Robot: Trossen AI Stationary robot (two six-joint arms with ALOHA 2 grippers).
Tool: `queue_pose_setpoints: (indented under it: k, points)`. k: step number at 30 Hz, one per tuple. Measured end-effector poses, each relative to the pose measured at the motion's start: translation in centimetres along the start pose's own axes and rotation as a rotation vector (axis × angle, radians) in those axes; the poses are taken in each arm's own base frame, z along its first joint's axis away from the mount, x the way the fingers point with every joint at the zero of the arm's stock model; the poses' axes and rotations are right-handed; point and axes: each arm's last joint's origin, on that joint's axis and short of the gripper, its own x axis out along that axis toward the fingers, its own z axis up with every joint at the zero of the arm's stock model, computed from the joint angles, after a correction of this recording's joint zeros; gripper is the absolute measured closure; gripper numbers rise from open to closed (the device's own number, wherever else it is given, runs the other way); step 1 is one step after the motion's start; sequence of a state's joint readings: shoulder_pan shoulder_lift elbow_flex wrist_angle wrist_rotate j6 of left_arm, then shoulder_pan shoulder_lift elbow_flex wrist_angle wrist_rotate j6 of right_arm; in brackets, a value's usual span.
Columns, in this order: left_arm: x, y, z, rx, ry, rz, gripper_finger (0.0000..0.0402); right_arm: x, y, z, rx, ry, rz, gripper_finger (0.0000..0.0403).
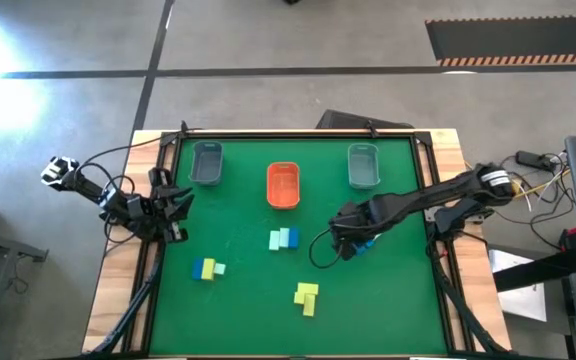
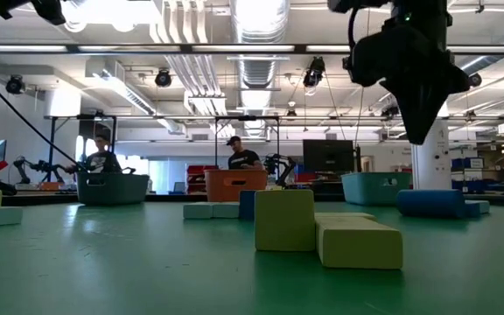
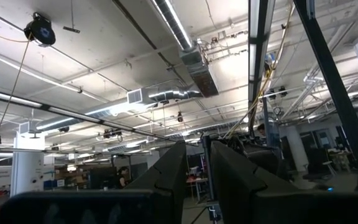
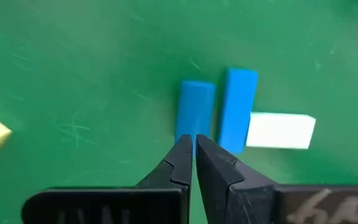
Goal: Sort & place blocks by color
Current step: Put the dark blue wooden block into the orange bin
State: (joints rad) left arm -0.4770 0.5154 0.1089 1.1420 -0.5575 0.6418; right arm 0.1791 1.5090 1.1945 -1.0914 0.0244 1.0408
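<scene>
Small blocks lie flat on the green table top. A mint and blue group is at the middle, a blue, yellow and mint group lies to the left, and yellow blocks lie near the front. Two blue blocks and a pale one lie side by side under my right gripper. It points down, shut and empty, well above them. My left gripper waits at the table's left edge, tilted up, with a narrow gap between its fingers.
Three trays stand in a row at the far side: a grey one, an orange one and a grey-green one. A black frame rims the table. Two people are in the room beyond the table.
</scene>
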Motion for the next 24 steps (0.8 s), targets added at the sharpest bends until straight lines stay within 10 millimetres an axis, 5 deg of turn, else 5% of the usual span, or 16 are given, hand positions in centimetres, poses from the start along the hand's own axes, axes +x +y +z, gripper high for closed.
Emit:
queue_pose_setpoints:
  k: [6, 17, 24]
  points:
    - [0.0, 0.0, 0.0, 0.000, 0.000, 0.000, 0.0343, 1.5, 0.6, 0.1, 0.007, 0.086, -0.008, 0.0360]
    - [0.0, 0.0, 0.0, -0.001, -0.001, 0.001, 0.0343, 3.8, 0.6, 0.1, -0.003, 0.101, -0.079, 0.0221]
    - [0.0, 0.0, 0.0, 0.000, -0.001, 0.001, 0.0343, 5.6, 1.0, 0.4, -0.018, 0.108, -0.122, 0.0191]
